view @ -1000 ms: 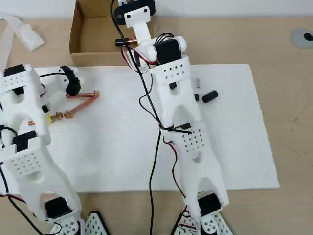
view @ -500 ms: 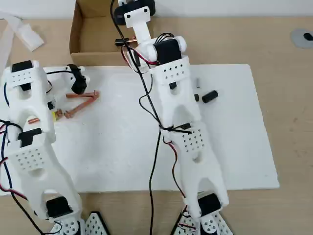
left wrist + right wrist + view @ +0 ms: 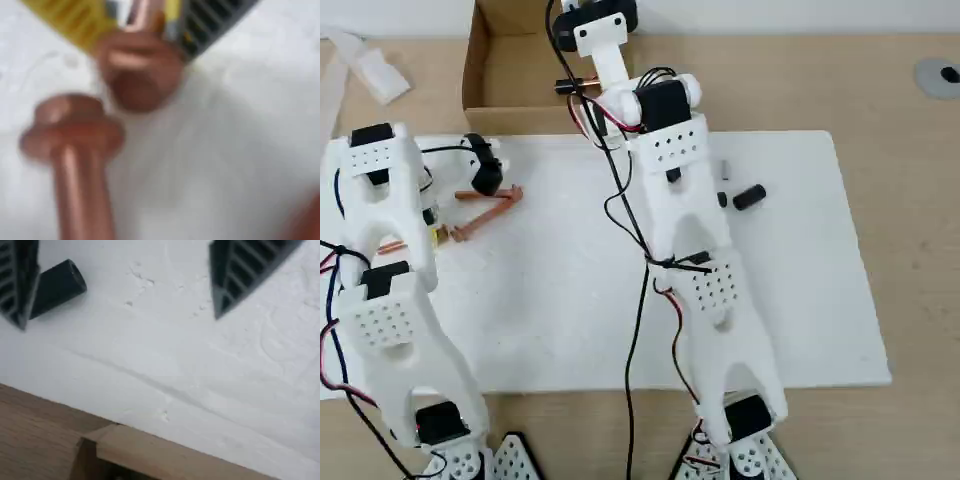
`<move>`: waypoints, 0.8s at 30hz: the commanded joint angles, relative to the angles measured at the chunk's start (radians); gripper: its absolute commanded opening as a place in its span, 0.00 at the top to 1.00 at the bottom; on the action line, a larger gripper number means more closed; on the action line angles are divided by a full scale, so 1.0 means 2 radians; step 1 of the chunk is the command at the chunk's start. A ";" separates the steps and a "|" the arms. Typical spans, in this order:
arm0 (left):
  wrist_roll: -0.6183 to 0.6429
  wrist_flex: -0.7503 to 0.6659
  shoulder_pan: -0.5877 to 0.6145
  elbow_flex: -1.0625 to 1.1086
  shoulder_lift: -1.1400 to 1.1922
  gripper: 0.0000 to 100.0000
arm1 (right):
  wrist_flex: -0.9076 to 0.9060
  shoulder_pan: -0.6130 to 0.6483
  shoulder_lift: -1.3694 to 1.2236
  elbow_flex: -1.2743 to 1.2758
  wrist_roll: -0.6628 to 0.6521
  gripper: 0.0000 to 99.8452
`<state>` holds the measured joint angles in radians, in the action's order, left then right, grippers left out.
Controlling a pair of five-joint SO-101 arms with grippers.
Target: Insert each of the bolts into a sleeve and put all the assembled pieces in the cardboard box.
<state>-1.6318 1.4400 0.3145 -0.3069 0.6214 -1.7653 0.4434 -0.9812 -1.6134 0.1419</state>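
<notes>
My left gripper [image 3: 142,27], its fingers taped yellow, is shut on a copper bolt [image 3: 140,75] whose head hangs just above the white foam. A second copper bolt [image 3: 75,150] lies right beside it. From above, the left gripper [image 3: 437,231] sits at the foam's left edge next to two loose bolts [image 3: 490,205]. My right gripper [image 3: 120,320] is open over the foam, with a black sleeve [image 3: 57,285] lying by one finger. The cardboard box [image 3: 510,70] stands beyond the foam; its edge [image 3: 165,455] is close to the right gripper.
The white foam mat [image 3: 550,300] covers the table's middle. A larger black sleeve [image 3: 750,197] and two small dark pieces [image 3: 723,198] lie to the right of the right arm. Cables trail along that arm. A white object [image 3: 380,75] lies at the far left.
The left arm has shifted away from the table's near edge and slightly right, bringing its gripper nearer the loose bolts. The right arm has stayed still.
</notes>
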 commanded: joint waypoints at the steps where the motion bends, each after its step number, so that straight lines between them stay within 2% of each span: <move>1: -0.072 -0.012 -0.078 -0.031 0.007 0.99 | -0.008 0.006 0.042 -0.021 0.002 0.72; 8: -0.035 -0.007 -0.078 -0.043 0.001 0.99 | -0.008 0.006 0.042 -0.020 0.002 0.72; 14: -0.017 0.093 -0.051 -0.130 -0.033 0.99 | -0.008 0.006 0.042 -0.022 0.002 0.72; 17: 0.057 0.098 -0.035 -0.176 -0.058 0.99 | -0.010 0.006 0.043 -0.023 0.002 0.72; 21: 0.186 0.101 -0.008 -0.243 -0.087 0.99 | -0.012 0.004 0.043 -0.020 0.002 0.72; 24: 0.272 0.109 0.019 -0.285 -0.115 0.99 | -0.012 -0.022 0.044 -0.021 0.002 0.72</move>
<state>-1.2467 1.6395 0.2977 -0.7564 0.5017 -1.7699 0.4419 -0.9812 -1.6134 0.1419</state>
